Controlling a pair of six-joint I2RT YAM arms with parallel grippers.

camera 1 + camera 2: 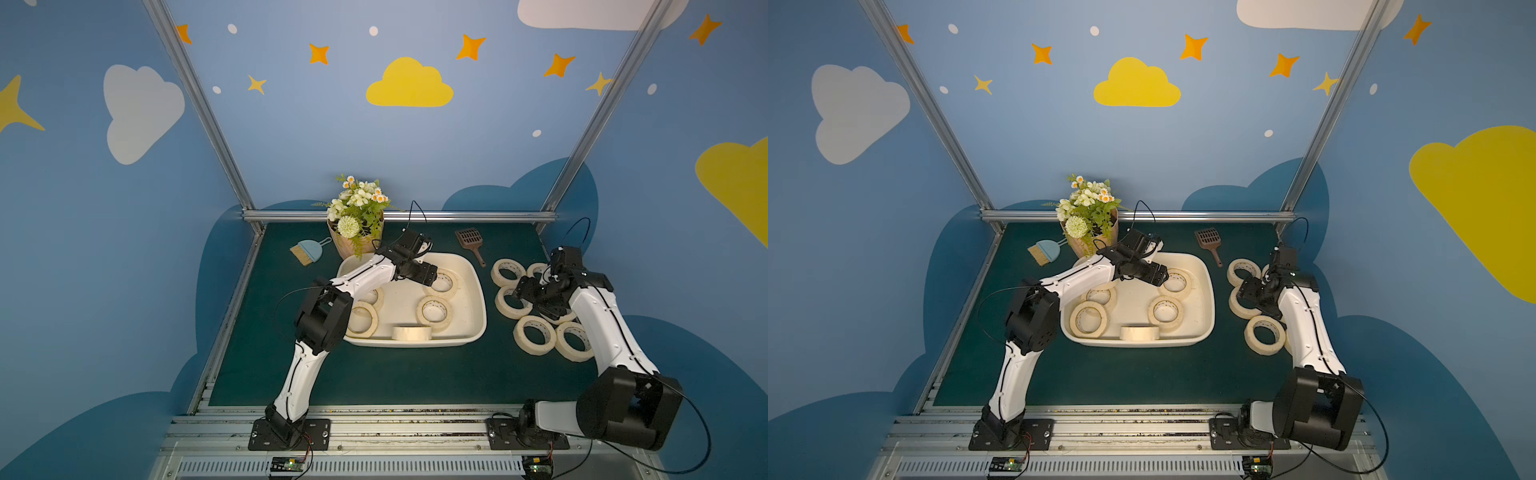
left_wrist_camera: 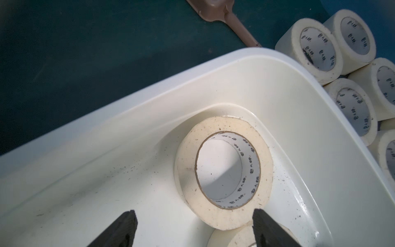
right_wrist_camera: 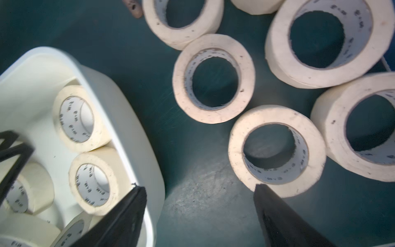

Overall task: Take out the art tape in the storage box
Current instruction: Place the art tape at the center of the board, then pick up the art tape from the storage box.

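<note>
Art tape: cream-beige, cores with small dark marks. Storage box: cream-white. Table mat: dark green. Scoop: brown.

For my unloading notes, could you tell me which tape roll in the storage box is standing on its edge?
The roll against the near wall of the storage box; the others there lie flat, holes up.

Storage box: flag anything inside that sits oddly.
One tape roll stands on its edge against the storage box's near wall, while the other rolls lie flat. Dark specks dot the box floor in the left wrist view. Nothing looks damaged.
</note>
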